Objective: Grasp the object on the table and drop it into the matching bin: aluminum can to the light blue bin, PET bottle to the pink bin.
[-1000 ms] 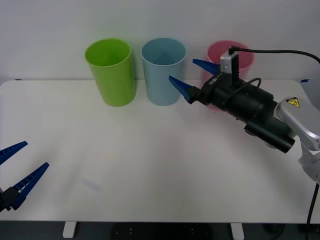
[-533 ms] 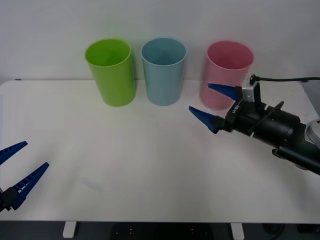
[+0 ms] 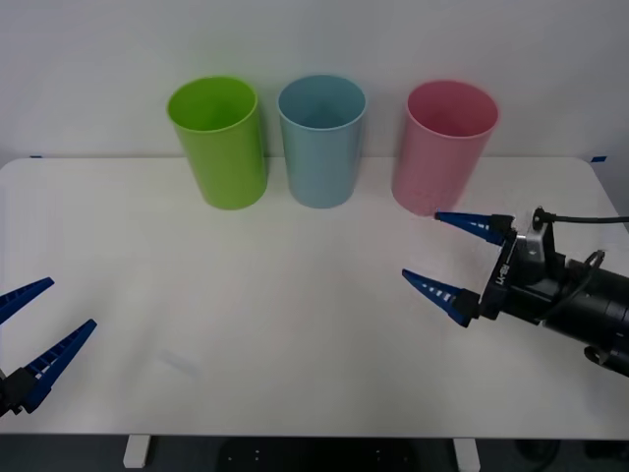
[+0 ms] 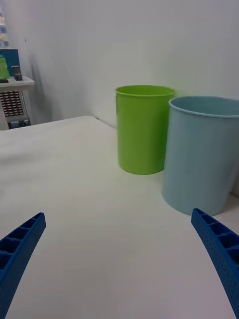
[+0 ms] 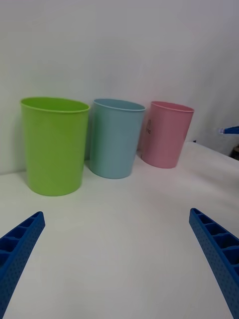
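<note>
The light blue bin [image 3: 321, 147] stands at the back of the white table [image 3: 295, 295], between a lime green bin [image 3: 218, 147] and the pink bin [image 3: 442, 157]. The object, aluminum can or PET bottle, is out of view. My right gripper [image 3: 421, 245] hangs open and empty well above the table's right side, in front of the pink bin. Its wrist view looks between the open fingers [image 4: 20, 244] at the light blue bin [image 4: 201, 154]. My left gripper [image 3: 72, 303] waits open at the table's front left edge, facing the three bins [image 5: 117, 139].
The lime green bin [image 4: 143, 132] stands close beside the light blue one. A white wall rises right behind the bins. The tip of the right gripper's finger [image 5: 229, 130] shows far off in the left wrist view, past the pink bin [image 5: 167, 134].
My right gripper has drawn back from in front of the light blue and pink bins, toward the front right and lower, staying open. The left arm has not moved.
</note>
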Motion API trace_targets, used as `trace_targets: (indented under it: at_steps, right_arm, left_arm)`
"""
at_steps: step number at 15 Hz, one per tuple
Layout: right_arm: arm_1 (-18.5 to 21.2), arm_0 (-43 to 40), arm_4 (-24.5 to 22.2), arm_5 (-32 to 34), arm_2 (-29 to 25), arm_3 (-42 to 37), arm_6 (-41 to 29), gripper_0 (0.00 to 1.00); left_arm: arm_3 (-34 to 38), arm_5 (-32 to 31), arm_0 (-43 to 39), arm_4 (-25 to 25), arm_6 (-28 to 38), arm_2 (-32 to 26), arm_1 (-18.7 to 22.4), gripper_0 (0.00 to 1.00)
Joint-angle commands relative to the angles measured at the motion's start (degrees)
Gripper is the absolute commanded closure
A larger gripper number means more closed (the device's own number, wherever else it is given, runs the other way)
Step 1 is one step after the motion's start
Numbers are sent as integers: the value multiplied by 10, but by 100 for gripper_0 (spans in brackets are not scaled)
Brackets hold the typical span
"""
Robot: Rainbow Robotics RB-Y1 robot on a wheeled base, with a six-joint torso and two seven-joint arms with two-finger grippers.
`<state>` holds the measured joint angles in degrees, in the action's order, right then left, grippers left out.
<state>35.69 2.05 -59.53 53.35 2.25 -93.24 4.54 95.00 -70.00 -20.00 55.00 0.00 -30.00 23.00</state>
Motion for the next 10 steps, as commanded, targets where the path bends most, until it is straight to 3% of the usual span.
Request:
trace_targets:
  at_steps: [1, 10]
  right_arm:
    - [0, -43, -3, 7, -9, -38, 4, 0]
    - [-2, -105, -5, 21, -20, -78, 8, 0]
  left_arm:
    - [0, 0, 0, 0, 0, 0, 0, 0]
    - [0, 0, 0, 0, 0, 0, 0, 0]
